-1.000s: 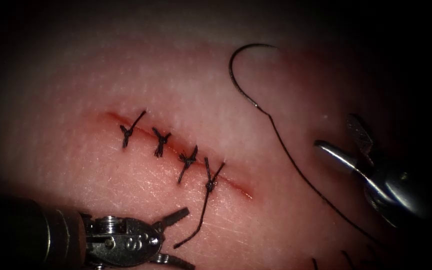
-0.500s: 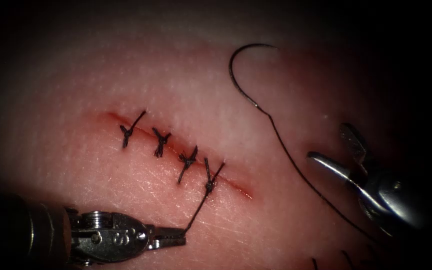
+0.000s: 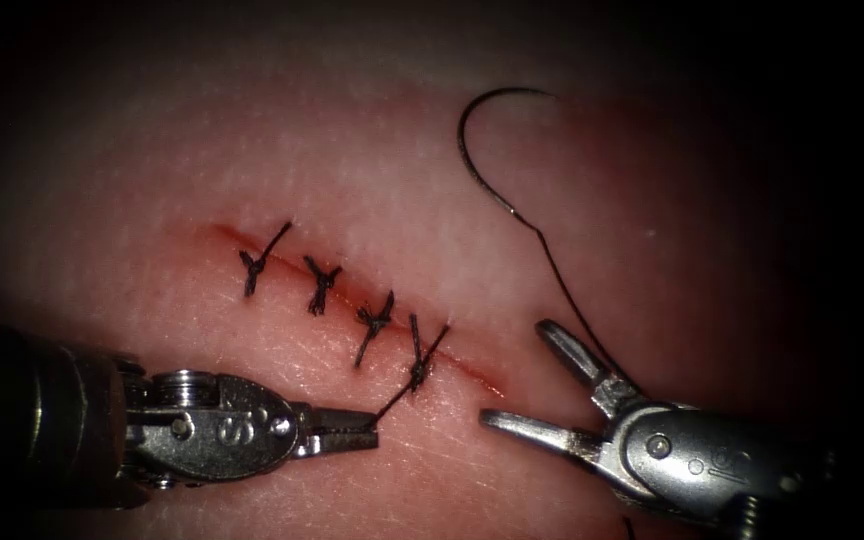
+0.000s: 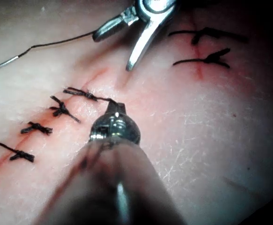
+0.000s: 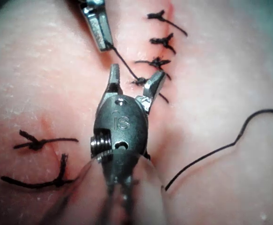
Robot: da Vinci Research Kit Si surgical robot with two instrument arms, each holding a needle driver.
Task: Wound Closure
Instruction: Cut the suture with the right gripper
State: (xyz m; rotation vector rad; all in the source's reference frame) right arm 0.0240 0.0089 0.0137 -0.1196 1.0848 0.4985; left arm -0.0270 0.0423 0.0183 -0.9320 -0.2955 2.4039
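The cut (image 3: 472, 372) runs down to the right across the tissue (image 3: 202, 140), with several black knotted stitches (image 3: 320, 283) along it. My left tool (image 3: 372, 432) sits left of the cut's lower end, shut on the tail of the lowest knot (image 3: 418, 372); that thread tail (image 5: 122, 60) is taut. My right tool (image 3: 514, 372) stands open just right of that knot, holding nothing, its jaws (image 5: 137, 70) both still to the right of the knot. The curved needle (image 3: 472, 150) lies free on the tissue, right of the cut, not in the tissue. Its thread (image 3: 567, 295) trails toward the right tool.
Two more stitches (image 5: 38, 143) lie in a second short cut on the tissue beside the right tool's shaft. They appear beyond the right tool's jaws as other stitches (image 4: 206, 47). Loose thread (image 5: 211, 152) curves over the tissue right of the cut.
The left tool's jaws closed on the lowest knot's tail and drew it taut to the lower left. The right tool moved left, jaws open, up to that knot. The needle stayed put.
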